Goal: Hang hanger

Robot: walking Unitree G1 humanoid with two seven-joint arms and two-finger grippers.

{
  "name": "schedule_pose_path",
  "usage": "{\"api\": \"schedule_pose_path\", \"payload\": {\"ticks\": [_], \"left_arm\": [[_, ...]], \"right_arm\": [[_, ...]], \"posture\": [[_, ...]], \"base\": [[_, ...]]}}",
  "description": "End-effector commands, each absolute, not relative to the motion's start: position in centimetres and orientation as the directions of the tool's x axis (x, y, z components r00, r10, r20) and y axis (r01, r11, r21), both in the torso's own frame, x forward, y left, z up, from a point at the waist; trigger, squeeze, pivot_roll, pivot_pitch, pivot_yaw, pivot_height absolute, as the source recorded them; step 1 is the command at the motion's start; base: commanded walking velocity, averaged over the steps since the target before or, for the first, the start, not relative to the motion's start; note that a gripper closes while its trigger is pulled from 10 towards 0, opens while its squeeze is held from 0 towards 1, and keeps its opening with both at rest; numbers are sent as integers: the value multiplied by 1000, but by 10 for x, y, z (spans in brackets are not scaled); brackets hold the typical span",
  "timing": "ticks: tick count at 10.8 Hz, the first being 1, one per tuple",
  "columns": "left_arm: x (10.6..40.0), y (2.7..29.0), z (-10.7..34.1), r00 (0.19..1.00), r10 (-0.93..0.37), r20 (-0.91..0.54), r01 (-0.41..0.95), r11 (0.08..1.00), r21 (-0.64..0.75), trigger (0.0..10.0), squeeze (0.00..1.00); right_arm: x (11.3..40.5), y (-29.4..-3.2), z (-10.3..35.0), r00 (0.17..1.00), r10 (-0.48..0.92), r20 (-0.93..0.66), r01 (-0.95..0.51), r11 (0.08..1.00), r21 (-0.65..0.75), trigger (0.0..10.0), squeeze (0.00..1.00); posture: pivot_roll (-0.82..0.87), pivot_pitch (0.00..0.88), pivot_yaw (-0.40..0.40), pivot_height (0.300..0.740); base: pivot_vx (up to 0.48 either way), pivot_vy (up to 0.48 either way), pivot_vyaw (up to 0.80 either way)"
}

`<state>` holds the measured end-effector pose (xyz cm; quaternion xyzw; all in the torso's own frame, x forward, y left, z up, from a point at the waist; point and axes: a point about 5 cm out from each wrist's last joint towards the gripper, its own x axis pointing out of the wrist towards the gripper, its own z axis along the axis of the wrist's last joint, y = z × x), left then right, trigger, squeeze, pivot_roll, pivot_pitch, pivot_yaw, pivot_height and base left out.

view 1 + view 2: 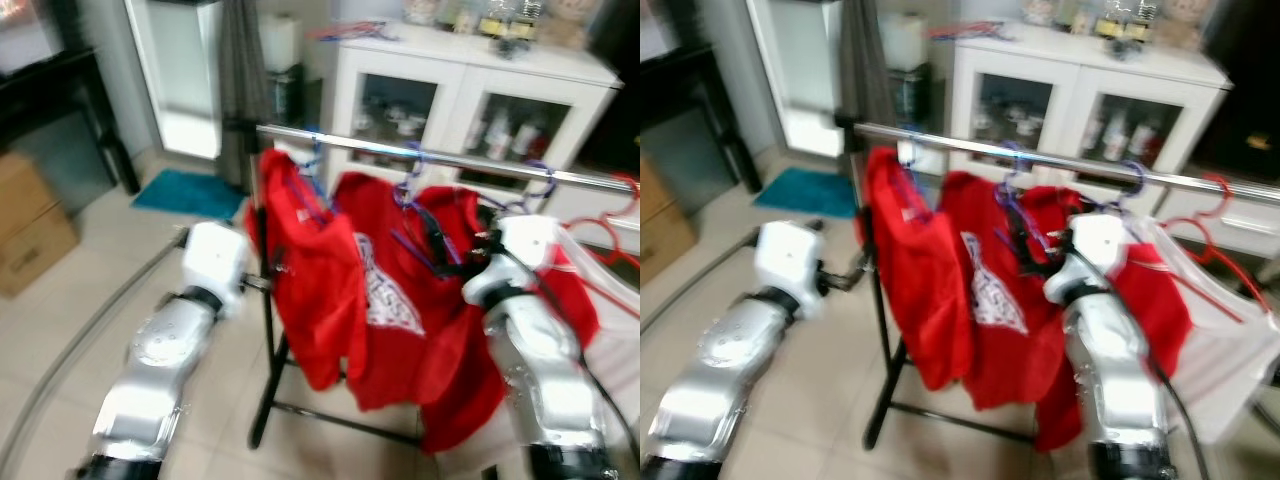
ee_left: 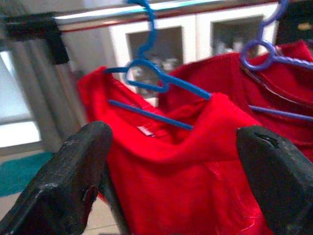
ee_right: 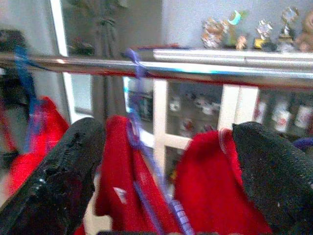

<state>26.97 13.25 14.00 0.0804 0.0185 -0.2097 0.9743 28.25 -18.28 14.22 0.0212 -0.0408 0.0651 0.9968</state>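
Left wrist view is showing a thin blue plastic hanger (image 2: 156, 81) hooking over the shiny metal rail (image 2: 146, 10) near its end, its long bar slanting below the rail and carrying a soft red shirt (image 2: 181, 166). Left pincer (image 2: 171, 181) is standing wide open below it. Right pincer (image 3: 171, 181) is also gaping wide by a purple hanger (image 3: 146, 161).
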Motion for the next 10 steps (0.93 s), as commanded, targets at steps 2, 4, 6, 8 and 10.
{"api": "schedule_pose_path", "payload": {"ticks": [2,4,6,8,10], "left_arm": [[272,138,144,894,-443,-62,447,878,169,10000,0],[271,128,151,756,-648,-94,655,744,131,10000,0],[265,124,156,645,-755,-122,764,640,78,10000,0],[263,124,161,560,-816,-144,828,559,53,10000,0],[260,127,162,513,-840,-175,856,516,31,10000,0]], "right_arm": [[288,-175,151,980,173,101,-176,984,21,10000,1000],[316,-174,158,961,275,-18,-273,960,66,10000,1000],[338,-186,164,961,258,-96,-256,966,24,10000,0],[351,-196,164,946,271,-180,-281,959,-27,10000,0],[354,-209,174,944,268,-192,-279,960,-33,10000,0]], "posture": [[33,0,-29,740],[25,0,-28,740],[23,0,-31,740],[30,0,-36,740],[37,0,-44,740]], "base": [[0,0,0],[0,0,0],[0,0,0],[0,0,0],[0,0,0]]}}
